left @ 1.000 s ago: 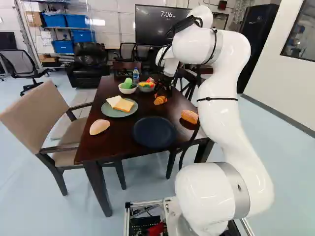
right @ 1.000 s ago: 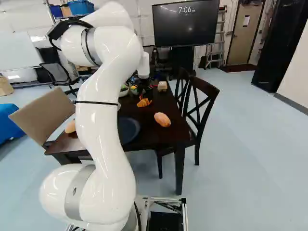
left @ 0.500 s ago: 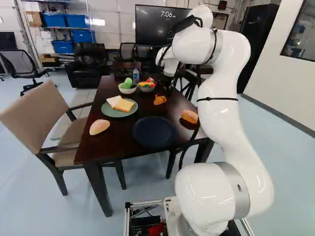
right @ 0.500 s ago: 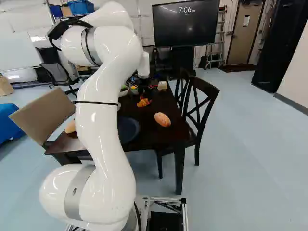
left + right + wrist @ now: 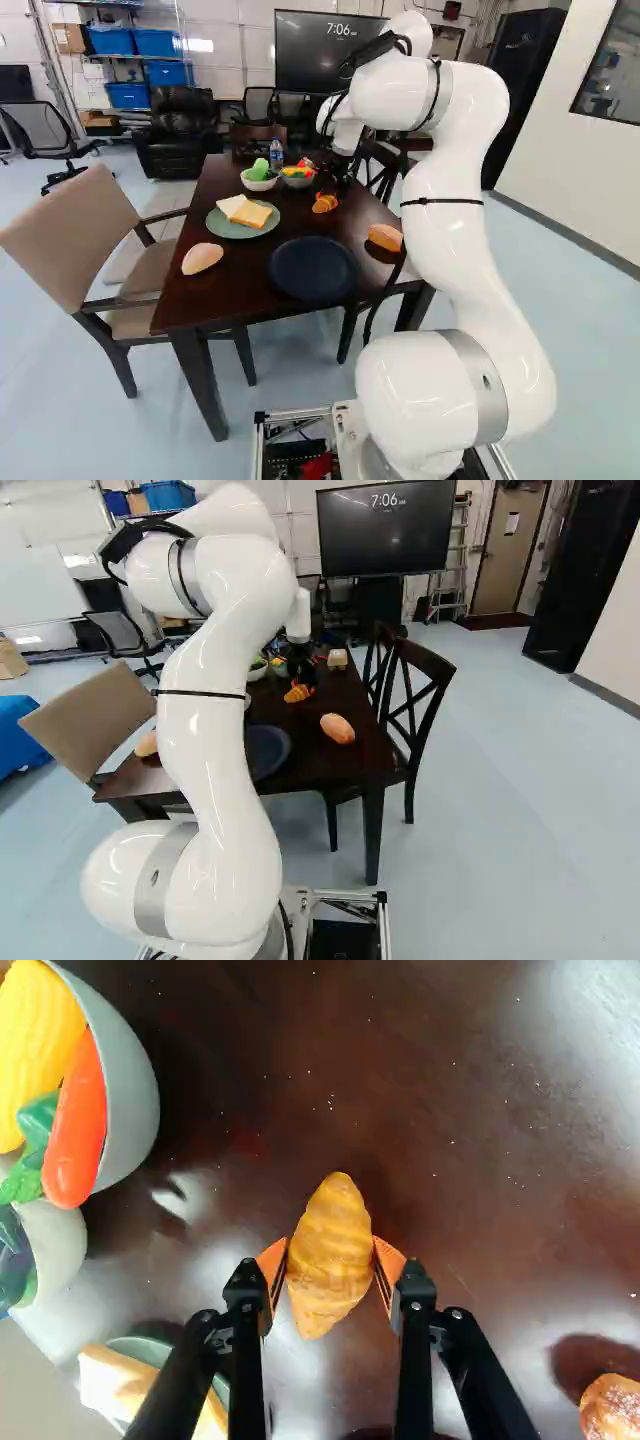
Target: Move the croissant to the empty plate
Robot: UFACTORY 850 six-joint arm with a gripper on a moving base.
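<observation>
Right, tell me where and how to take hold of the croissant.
Take the croissant around its thick middle, coming from above, with one finger on each long side. It lies lengthwise on the table, widest at mid-length and narrowing toward both ends, so a pinch at a tip would probably slip. The tool has it that way now.

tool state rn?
Tool: closed on the croissant, one pad against each side.

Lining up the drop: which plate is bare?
The dark blue plate, with nothing on it; the green plate holds bread slices.
</observation>
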